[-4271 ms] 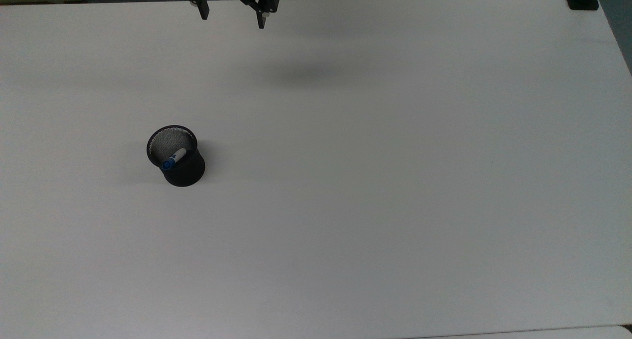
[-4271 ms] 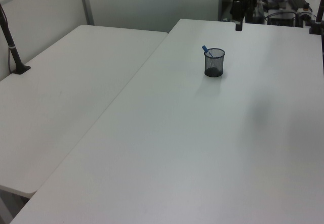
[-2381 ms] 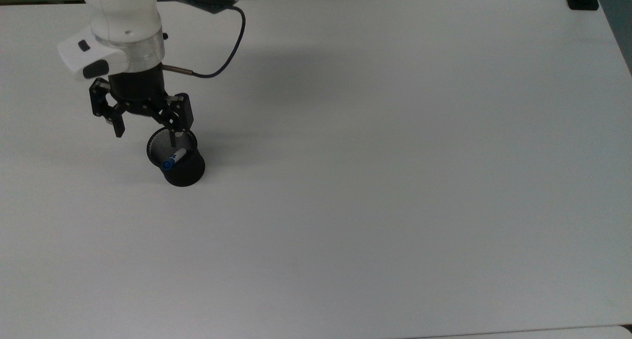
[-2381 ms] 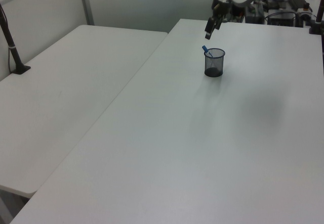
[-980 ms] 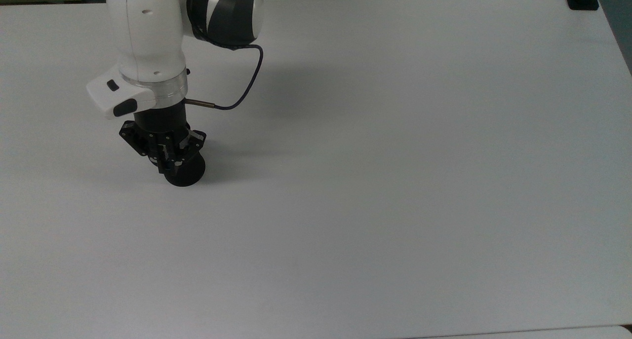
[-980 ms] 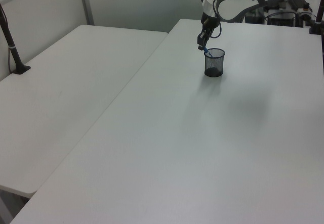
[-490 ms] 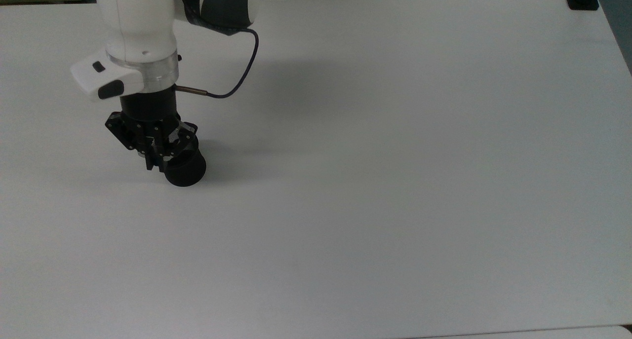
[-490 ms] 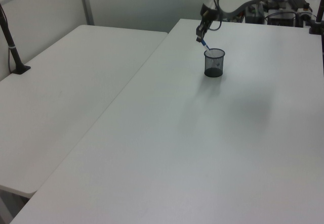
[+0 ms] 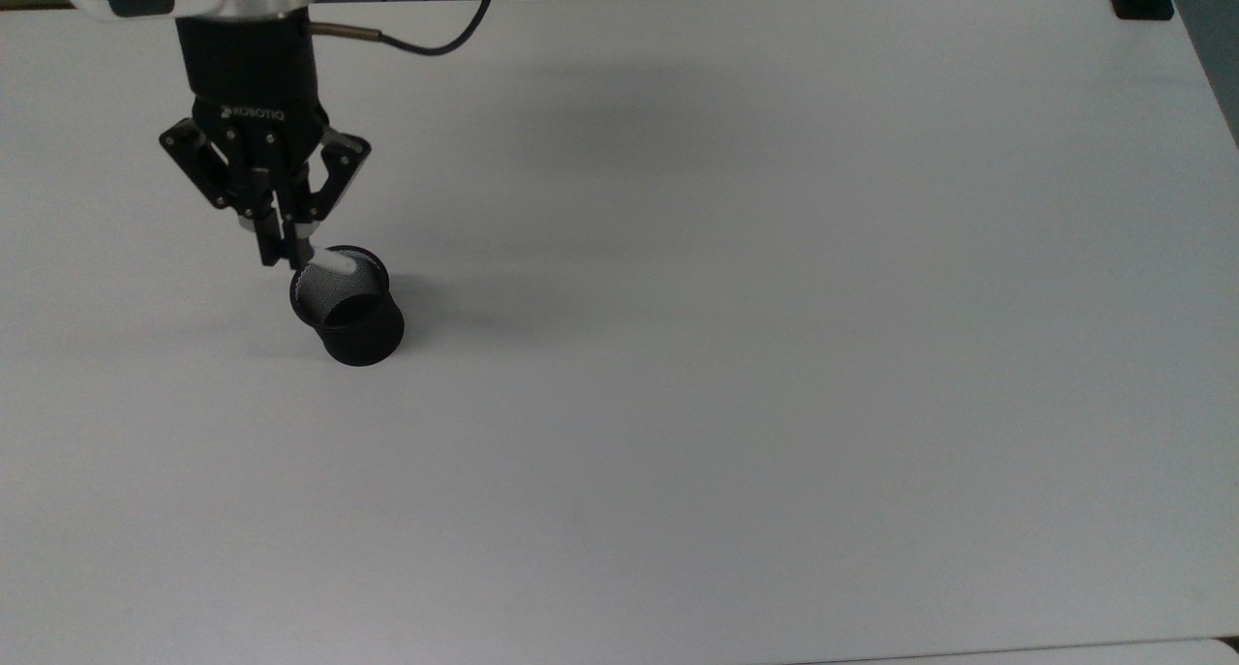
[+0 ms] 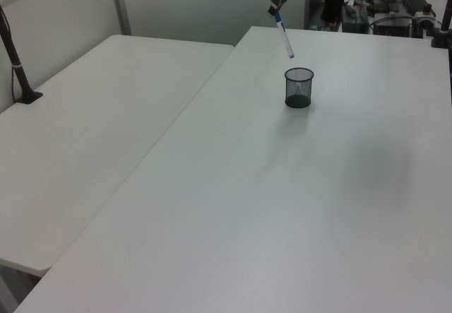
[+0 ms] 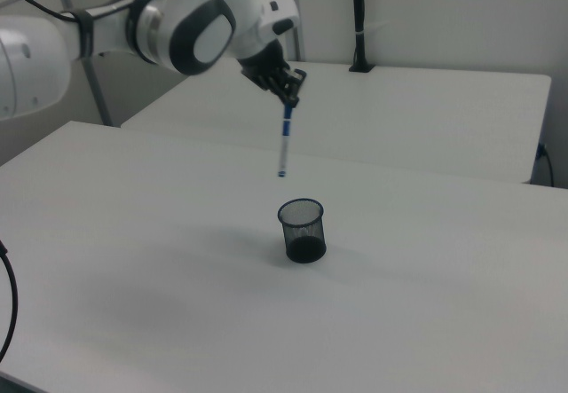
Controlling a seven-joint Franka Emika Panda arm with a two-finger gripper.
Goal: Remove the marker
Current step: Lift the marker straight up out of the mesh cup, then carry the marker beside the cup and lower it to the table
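Hanging in the air above the desk, the slim white-barrelled marker point(image 11: 283, 145) is clamped at its blue-capped upper end between the black fingers point(image 11: 289, 98) of the arm's two-finger gripper point(image 9: 282, 249), which are closed tight on it. In the right view the marker points down and a little to the right view's left, its small blue tip clear of the round black mesh cup point(image 11: 303, 231) and higher than the cup's rim. In the left view the marker point(image 10: 284, 37) also slants, its lower end well above the cup point(image 10: 299, 87) and slightly to the left view's left of it. In the top view only a short stretch of white barrel point(image 9: 334, 261) shows, reaching from the fingers over the cup's far rim.

The mesh cup point(image 9: 347, 313) stands upright on the broad white desk point(image 9: 736, 355), toward the top view's left. Its dark inside bottom shows through the open mouth in the top view, and the right view shows nothing in it either.

Above the fingers, the gripper's black body joins the white wrist of the robot arm point(image 11: 191, 25), and a dark cable point(image 9: 426, 44) loops off from it. A second white desk point(image 10: 85, 136) adjoins on the left view's left, with a black clamped post point(image 10: 15, 62) at its far edge.
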